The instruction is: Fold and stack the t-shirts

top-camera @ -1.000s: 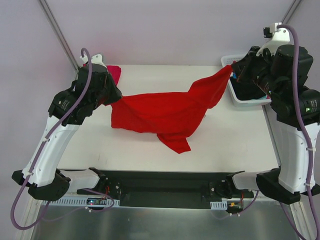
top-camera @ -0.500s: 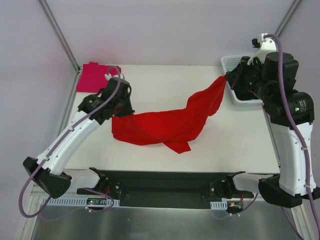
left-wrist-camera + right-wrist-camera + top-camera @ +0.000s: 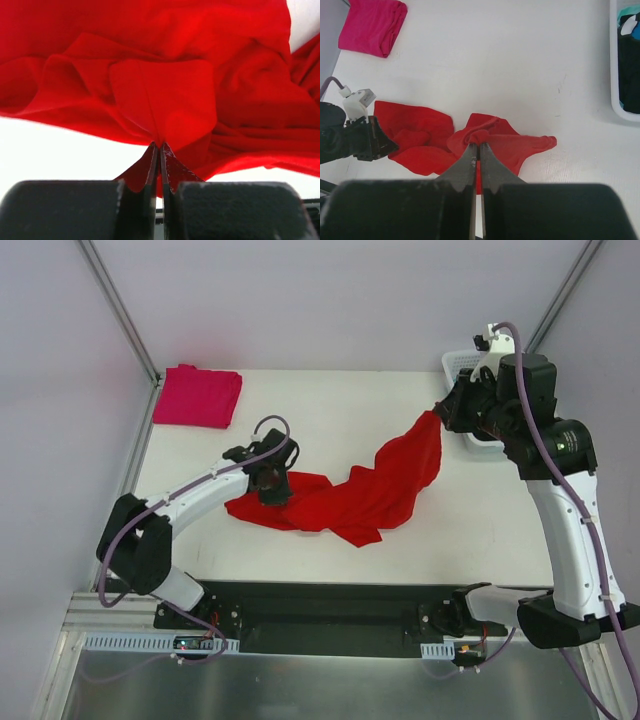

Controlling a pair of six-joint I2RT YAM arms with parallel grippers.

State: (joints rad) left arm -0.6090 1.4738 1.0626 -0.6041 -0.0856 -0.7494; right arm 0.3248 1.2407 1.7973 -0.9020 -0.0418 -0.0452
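A large bright red t-shirt [image 3: 350, 495] lies bunched across the middle of the white table [image 3: 330, 400]. My left gripper [image 3: 272, 488] is shut on its left end, low at the table; the pinched cloth shows at its fingertips [image 3: 160, 146]. My right gripper [image 3: 440, 412] is shut on the shirt's right end and holds it lifted, so the cloth hangs down from it; its closed tips [image 3: 479, 145] pinch the red t-shirt [image 3: 510, 142]. A folded magenta-pink t-shirt [image 3: 197, 396] lies at the table's far left corner, also in the right wrist view [image 3: 371, 26].
A white bin [image 3: 462, 368] stands at the far right edge of the table, partly behind my right arm. In the right wrist view the bin [image 3: 614, 80] holds black [image 3: 630, 75] and teal-and-white garments [image 3: 629, 22]. Metal frame posts rise at the back corners.
My left gripper has dropped and swung right and toward the near side with the shirt's left end. My right gripper moved slightly left. The shirt, stretched before, now sags and bunches. The pink shirt is uncovered.
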